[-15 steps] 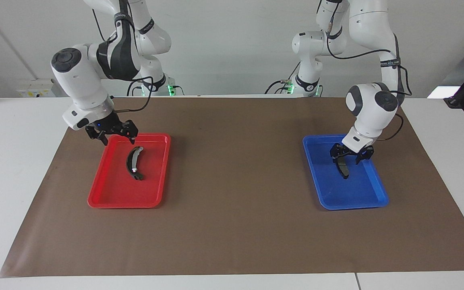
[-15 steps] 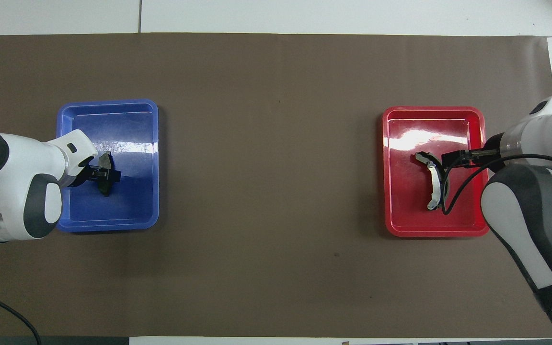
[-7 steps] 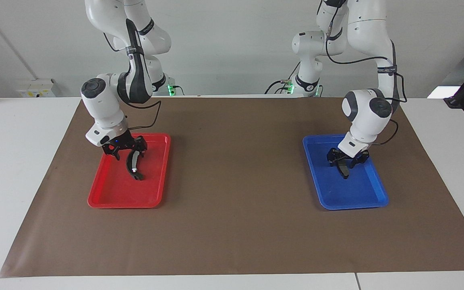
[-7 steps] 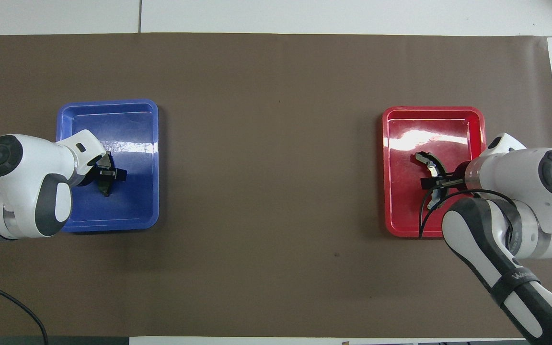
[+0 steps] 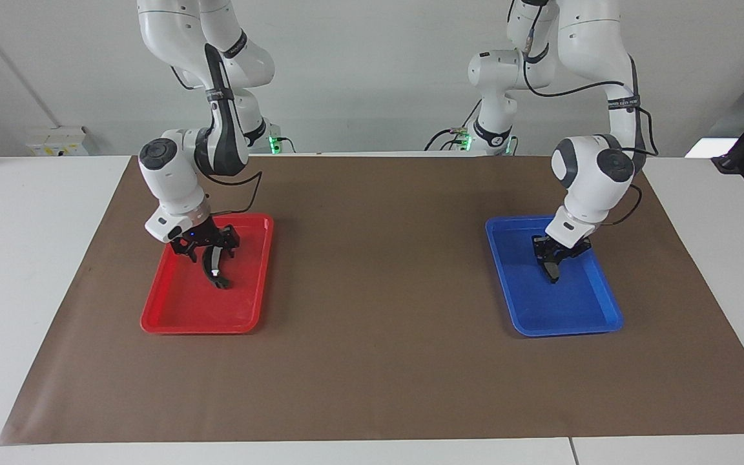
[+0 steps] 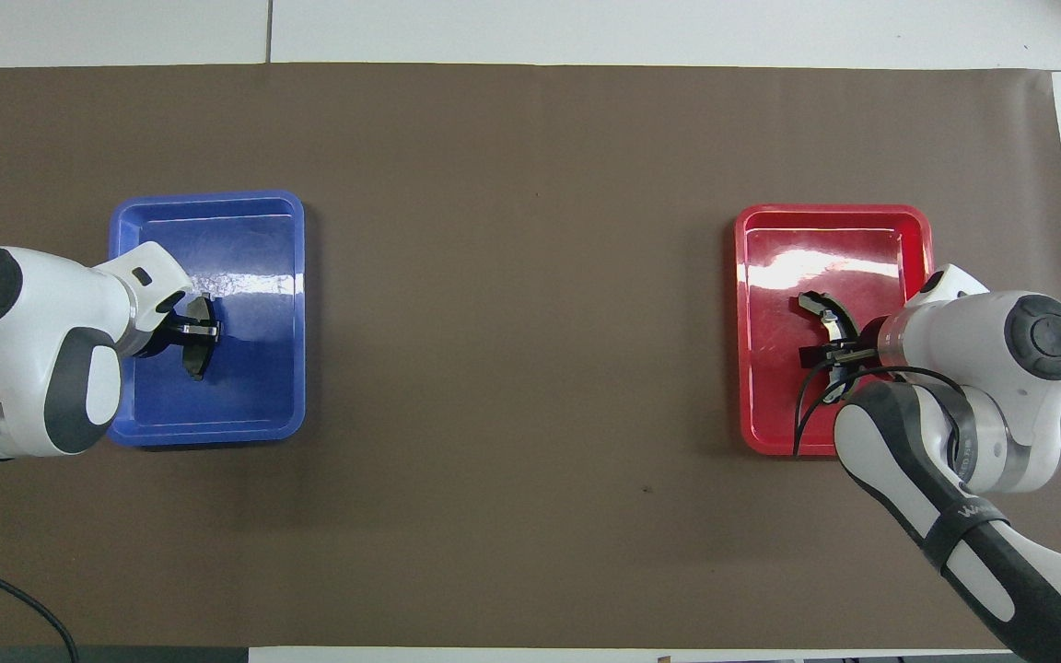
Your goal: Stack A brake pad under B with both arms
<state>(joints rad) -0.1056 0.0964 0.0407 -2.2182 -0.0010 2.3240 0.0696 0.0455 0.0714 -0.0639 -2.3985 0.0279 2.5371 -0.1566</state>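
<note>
Two grippers are down inside trays at the table's two ends. In the facing view the left gripper (image 5: 551,258) is low in the blue tray (image 5: 595,320) at the left arm's end, its fingers pinched tight on the A brake pad (image 5: 552,271), the short plain dark-grey piece whose lower end points away from the robots and seems to rest on the tray floor. The right gripper (image 5: 209,248) is low in the red tray (image 5: 172,320) at the right arm's end, its fingers spread wide and straddling the upper part of B (image 5: 216,274), the longer black crescent with the pale silver strip; whether they touch it I cannot tell. B lies on the red tray's floor, its free end curving away from the robots. Both trays sit on a brown mat (image 5: 372,361) over the white table (image 5: 17,271), well apart from each other. A dark band on the right arm's forearm carries white lettering, too small to read.
</note>
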